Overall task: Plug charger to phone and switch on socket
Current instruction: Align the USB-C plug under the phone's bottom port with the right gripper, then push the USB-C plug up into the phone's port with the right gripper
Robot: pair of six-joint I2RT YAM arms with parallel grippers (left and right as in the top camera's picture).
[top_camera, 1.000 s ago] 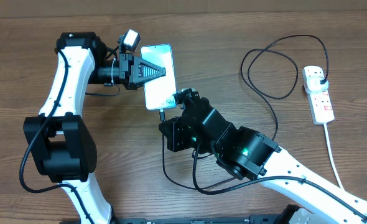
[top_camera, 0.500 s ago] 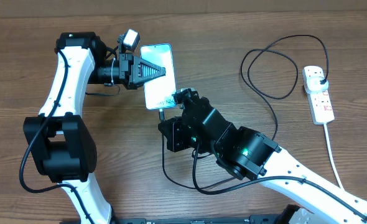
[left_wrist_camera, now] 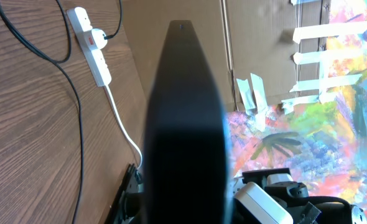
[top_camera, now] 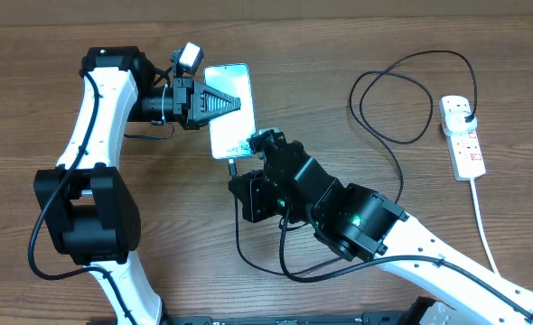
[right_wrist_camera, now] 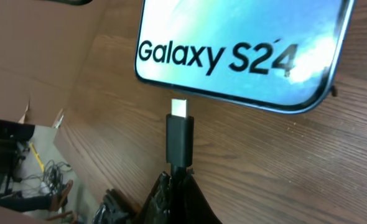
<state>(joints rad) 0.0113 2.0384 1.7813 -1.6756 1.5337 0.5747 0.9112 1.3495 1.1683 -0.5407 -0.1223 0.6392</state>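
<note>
— Position of the phone?

— The phone [top_camera: 230, 134] is held above the table [top_camera: 339, 36] by the left gripper, screen up. Its "Galaxy S24" lettering is at the end facing the right arm.

— And the charger?

— The charger [right_wrist_camera: 179, 134] is clamped in the right gripper [right_wrist_camera: 178, 177], whose fingers are pressed together on the black connector body. The metal tip points squarely at the phone's lettered end and sits just short of the edge. The right wrist view shows a thin gap, so it is not seated.

— The cable?

— It runs away from the phone in loose loops over the wood to the socket [top_camera: 463, 144], which lies well apart from the phone on the robot's right. The black plug sits in the outlet farther from where the white cord leaves the strip.

— Switches?

— They are red-marked, but too small to read as on or off.

— Left side?

— The left gripper [top_camera: 241, 102] reaches in across the phone's long edge, over the middle of the screen. Its fingers are closed on the phone — from above they show as a single wedge, and one dark finger [left_wrist_camera: 185, 124] blocks its own camera.
</note>
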